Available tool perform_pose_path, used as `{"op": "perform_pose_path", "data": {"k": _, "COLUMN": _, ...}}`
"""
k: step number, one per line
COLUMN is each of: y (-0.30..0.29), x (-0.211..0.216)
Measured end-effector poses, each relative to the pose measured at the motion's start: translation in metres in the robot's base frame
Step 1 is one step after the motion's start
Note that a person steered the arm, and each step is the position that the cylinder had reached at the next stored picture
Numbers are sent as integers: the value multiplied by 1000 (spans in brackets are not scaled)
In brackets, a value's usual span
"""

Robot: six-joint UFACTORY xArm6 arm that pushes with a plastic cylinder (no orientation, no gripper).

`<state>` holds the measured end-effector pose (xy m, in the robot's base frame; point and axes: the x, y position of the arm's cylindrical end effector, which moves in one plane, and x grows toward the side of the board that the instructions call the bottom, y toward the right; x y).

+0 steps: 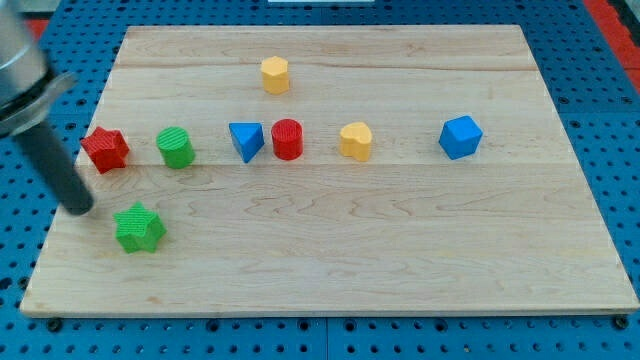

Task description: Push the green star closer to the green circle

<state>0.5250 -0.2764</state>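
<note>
Blue pegboard surrounds the pale wooden table (400,260) on all sides. Your tool is a bare dark rod with no jaws, so it holds nothing; my tip (82,208) sits on the table near the left edge, just left of and slightly above the green star (139,229), close to it but with a small gap showing. You have the green star toward the bottom-left corner. The green circle (176,147) stands above it and a little to the right, near but apart.

Row across the middle of the table, left to right: red star (105,149), green circle, blue triangle (246,140), red cylinder (287,138), yellow heart (355,141), blue cube (460,137). The blue triangle and the red cylinder stand just beside each other. A yellow hexagon (275,74) sits alone nearer the top edge, above the blue triangle and the red cylinder. The blue cube is closest to the right edge.
</note>
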Motion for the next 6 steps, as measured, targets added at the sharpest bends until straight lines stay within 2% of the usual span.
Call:
{"op": "perform_pose_path", "data": {"k": 1, "y": 62, "x": 27}}
{"op": "perform_pose_path", "data": {"k": 3, "y": 210, "x": 21}}
{"op": "perform_pose_path", "data": {"k": 4, "y": 209, "x": 39}}
{"op": "perform_pose_path", "data": {"k": 5, "y": 170, "x": 31}}
{"op": "perform_pose_path", "data": {"k": 6, "y": 134, "x": -10}}
